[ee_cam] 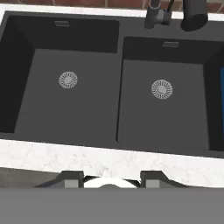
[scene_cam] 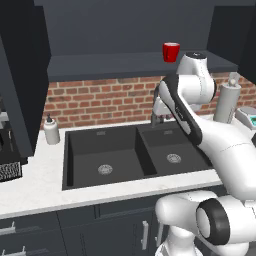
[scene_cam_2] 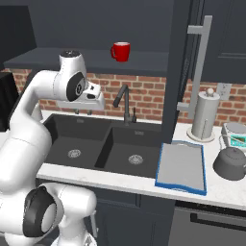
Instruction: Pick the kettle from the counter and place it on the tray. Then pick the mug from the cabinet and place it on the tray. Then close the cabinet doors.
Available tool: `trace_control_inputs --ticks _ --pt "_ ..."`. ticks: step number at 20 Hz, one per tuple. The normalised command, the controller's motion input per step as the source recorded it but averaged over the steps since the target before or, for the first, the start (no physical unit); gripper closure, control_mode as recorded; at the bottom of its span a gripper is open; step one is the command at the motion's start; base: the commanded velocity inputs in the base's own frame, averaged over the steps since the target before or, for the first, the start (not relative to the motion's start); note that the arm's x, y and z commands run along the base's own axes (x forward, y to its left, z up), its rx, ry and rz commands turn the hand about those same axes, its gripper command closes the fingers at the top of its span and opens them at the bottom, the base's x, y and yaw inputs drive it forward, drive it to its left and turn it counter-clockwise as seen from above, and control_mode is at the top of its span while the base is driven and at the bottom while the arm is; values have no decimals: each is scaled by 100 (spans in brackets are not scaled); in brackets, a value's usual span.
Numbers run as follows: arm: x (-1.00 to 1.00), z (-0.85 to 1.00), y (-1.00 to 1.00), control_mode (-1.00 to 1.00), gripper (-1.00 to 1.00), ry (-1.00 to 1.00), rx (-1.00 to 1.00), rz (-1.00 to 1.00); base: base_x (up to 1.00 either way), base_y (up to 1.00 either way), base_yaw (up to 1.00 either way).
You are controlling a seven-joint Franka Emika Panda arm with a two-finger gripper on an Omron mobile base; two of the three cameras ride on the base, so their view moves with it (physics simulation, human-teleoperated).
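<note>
From the left base view, the mug is sitting on the cabinet shelf. From the right, the kettle is resting right of the tray. Hand view: the gripper is hovering spread, empty, over the sink.

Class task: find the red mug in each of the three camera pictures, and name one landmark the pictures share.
Left base view: mug top centre-right, on the cabinet shelf.
Right base view: mug top centre, on that shelf.
Hand view: not in it.
Shared landmark: the black double sink.
</note>
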Motion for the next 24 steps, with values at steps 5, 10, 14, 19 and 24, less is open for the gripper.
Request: trace_control_inputs --ticks 5,10,14,19,24 --pt "-9 0 -5 -100 -100 -7 1 0 0 0 0" --pt "-72 0 -2 -100 -100 -55 0 0 0 0 0" --pt "-69 9 0 -100 -100 -72 0 0 0 0 0" --pt "-10 47 0 -100 -100 -65 0 -7 0 0 0" --pt "4 64 0 -100 -100 -35 0 -17 0 0 0"
